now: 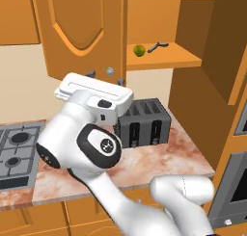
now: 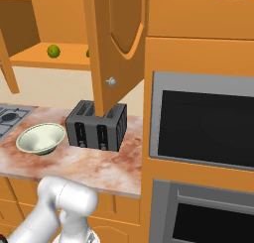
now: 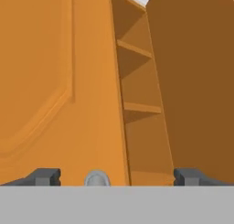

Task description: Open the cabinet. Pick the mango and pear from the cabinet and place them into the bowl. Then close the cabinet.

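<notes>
Fingertips of the hand (image 3: 116,176) stand wide apart, either side of a small round silver knob (image 3: 97,178), gripping nothing. That knob belongs to a door of the large orange wooden wall cabinet (image 1: 79,32), whose two doors both hang open. So opening looks done, and picking fruit comes next. A small olive-green pear (image 1: 139,50) sits on the shelf, far and right of the door. I cannot make out the mango. On the marbled bench (image 2: 89,162), the wide pale cream-green bowl (image 2: 41,138) waits left of a black toaster (image 2: 97,125). Next, the hand must clear the door and reach into the shelf.
</notes>
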Tool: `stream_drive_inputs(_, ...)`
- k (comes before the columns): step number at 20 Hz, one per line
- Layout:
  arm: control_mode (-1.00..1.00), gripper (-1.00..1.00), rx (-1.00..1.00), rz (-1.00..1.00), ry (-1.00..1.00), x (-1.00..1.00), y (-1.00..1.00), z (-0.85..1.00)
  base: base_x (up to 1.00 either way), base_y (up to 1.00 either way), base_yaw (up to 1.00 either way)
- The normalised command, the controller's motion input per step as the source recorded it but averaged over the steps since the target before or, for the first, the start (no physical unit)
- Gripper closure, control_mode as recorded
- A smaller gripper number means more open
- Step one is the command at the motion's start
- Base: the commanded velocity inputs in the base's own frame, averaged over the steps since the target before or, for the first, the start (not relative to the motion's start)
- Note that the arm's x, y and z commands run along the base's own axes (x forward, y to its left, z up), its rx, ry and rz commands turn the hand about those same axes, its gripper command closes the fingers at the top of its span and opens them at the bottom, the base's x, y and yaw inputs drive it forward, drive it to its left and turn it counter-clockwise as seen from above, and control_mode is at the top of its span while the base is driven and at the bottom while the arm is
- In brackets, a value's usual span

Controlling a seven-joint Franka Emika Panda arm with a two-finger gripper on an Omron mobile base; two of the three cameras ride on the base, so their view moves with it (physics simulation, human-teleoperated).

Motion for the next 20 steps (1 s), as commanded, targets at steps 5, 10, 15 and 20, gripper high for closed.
stream_drive_inputs(5,-1.0,-1.0,0.28,0.0,0.2,-0.62,-0.79,0.04,0.0,0.0,0.0)
stream_drive_inputs(10,-1.0,-1.0,0.29,0.09,0.06,-0.15,-0.98,0.07,0.0,0.0,0.0)
stream_drive_inputs(15,-1.0,-1.0,0.16,0.24,-0.03,0.0,-0.77,-0.02,0.0,0.0,0.0)
stream_drive_inputs(20,-1.0,-1.0,0.09,0.22,0.0,0.18,-0.53,-0.08,0.0,0.0,0.0)
